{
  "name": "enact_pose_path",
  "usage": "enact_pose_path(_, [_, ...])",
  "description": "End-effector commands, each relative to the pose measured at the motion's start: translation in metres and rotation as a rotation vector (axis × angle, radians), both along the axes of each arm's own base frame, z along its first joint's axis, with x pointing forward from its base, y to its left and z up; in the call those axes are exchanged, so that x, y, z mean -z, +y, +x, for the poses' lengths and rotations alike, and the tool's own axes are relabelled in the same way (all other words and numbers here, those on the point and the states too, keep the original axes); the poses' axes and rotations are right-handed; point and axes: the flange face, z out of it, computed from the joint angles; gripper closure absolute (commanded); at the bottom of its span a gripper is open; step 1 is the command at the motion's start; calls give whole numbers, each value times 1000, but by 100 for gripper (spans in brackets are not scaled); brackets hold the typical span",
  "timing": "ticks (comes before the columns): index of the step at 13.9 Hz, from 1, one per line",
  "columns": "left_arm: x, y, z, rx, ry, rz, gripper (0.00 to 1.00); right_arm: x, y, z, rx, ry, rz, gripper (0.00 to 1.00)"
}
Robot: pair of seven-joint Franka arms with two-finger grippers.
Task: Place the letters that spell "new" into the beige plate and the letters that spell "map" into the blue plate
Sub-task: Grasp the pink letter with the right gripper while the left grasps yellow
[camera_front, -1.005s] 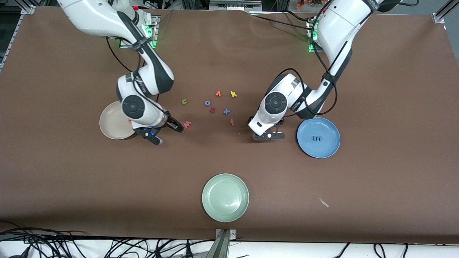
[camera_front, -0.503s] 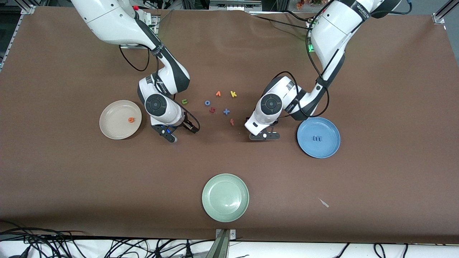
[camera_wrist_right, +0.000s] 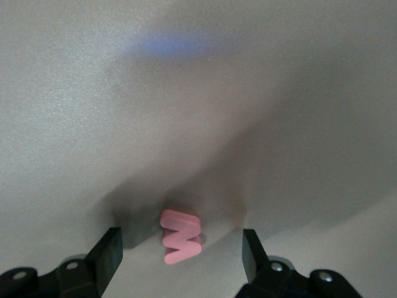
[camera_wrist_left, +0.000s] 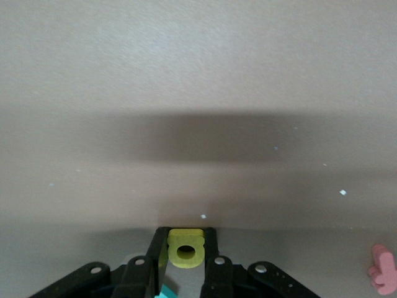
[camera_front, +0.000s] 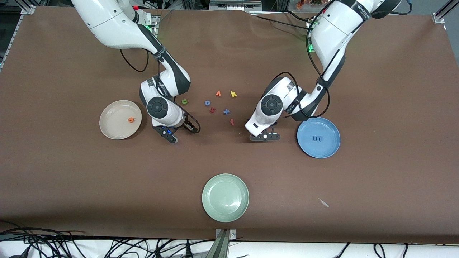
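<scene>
Three round plates sit on the brown table [camera_front: 376, 186]: the beige plate [camera_front: 114, 126] toward the right arm's end, the blue plate [camera_front: 328, 148] toward the left arm's end, and a pale green plate [camera_front: 225, 197] nearest the front camera, between the two. One letter lies in each task plate: the orange e [camera_front: 131, 120] in the beige plate and the blue m [camera_front: 317, 138] in the blue plate; the green plate holds none. Seven loose letters show in the middle of the table in the front view: the green n [camera_front: 184, 101], a blue o [camera_front: 207, 103], an orange v [camera_front: 218, 94], a yellow k [camera_front: 233, 94], a dark red letter [camera_front: 212, 110], a blue x [camera_front: 226, 111] and a red letter [camera_front: 232, 122] that lies nearest the front camera of this group. The left gripper [camera_wrist_left: 185, 257] is down at the table between that group and the blue plate, its two fingers [camera_wrist_left: 158, 248] pinched tight against the yellow a [camera_wrist_left: 186, 250]; a scrap of teal, too little to name, shows just beneath it in the left wrist view. The right gripper [camera_wrist_right: 180, 251] is low over the table between the beige plate and the loose letters, its fingers [camera_wrist_right: 107, 254] spread wide on either side of the salmon w [camera_wrist_right: 180, 238], well apart from it and gripping nothing; the w lies flat on the table between them.
</scene>
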Motion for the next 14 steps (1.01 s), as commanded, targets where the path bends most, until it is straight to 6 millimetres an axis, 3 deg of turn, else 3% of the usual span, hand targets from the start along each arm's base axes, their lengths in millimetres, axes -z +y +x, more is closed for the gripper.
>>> enact_pose_path(1, [-39,18,15,16,-7,24,100,5,9,-5,-16,-9,1,36])
enact_pose_path(3, [-62,45,37,1,14,39,100,5,7,-4,-17,-11,1,53])
enact_pose_path(5, [-80,67,53,39,34,47,100,5,6,-4,-16,-9,1,64])
enact_pose_path(7, [-83,99,63,69,54,48,100,5,6,-4,-16,-9,1,81])
enact_pose_path(9, [-78,148,79,121,67,42,100,1,6,-1,-13,-14,1,96])
enact_pose_path(11, [-69,194,87,189,93,12,100,-20,1,9,-40,-17,1,100])
enact_pose_path(12, [-64,203,86,208,104,7,100,-29,-9,13,-92,13,-11,100])
enact_pose_path(14, [-46,239,84,214,140,-9,98,-53,-39,19,-204,63,-38,100])
